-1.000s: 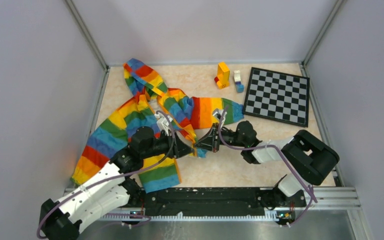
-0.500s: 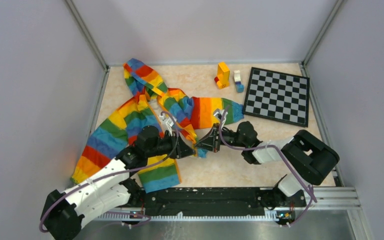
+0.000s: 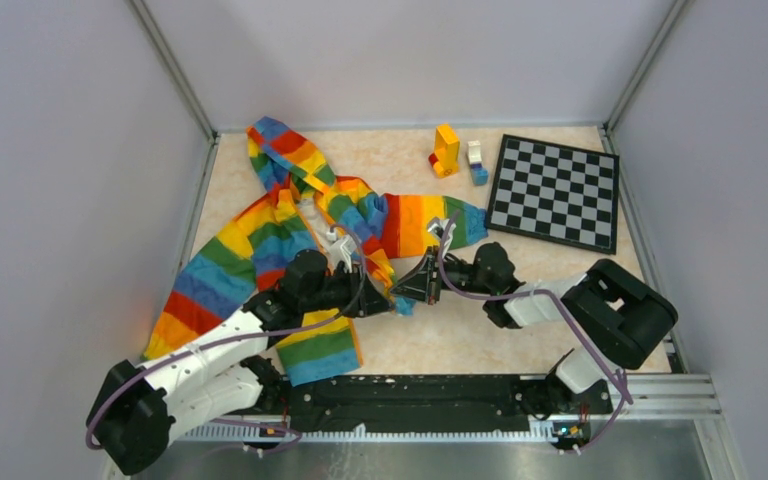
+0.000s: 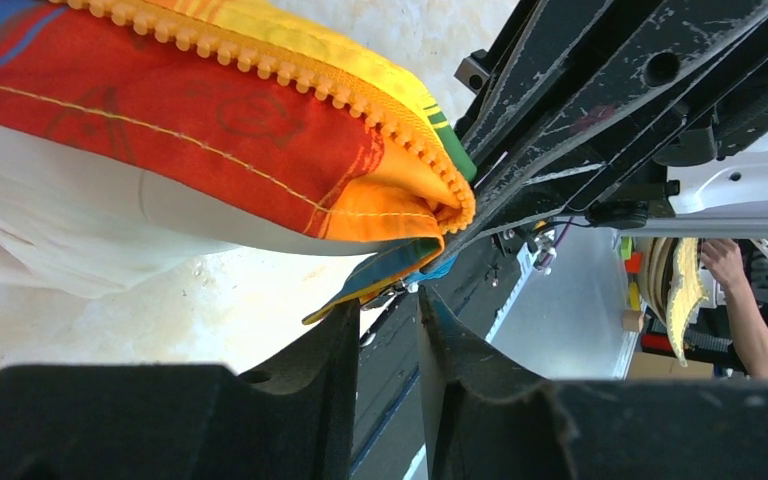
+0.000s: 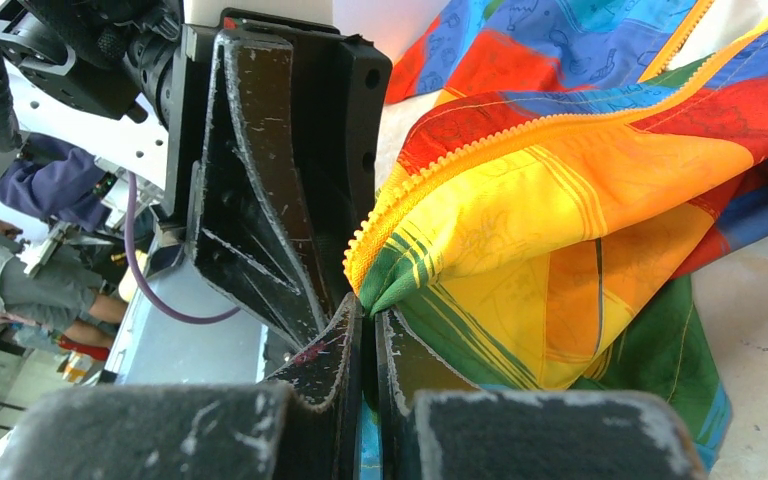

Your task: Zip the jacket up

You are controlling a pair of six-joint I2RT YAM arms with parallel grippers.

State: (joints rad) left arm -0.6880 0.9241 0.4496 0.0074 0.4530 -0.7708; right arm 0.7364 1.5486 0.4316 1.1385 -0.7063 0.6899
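Top external: the jacket sprawls left of centre; right gripper clamps its hem corner, left gripper stands narrowly apart (nothing gripped), so seat the zipper end deep before closing.

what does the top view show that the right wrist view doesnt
Only the top view: the chessboard, the toy blocks and the hood and sleeves of the jacket. Only the right wrist view: the orange zipper teeth close up, with the right hand shut on the hem corner. Both: the jacket and the left hand opposite.
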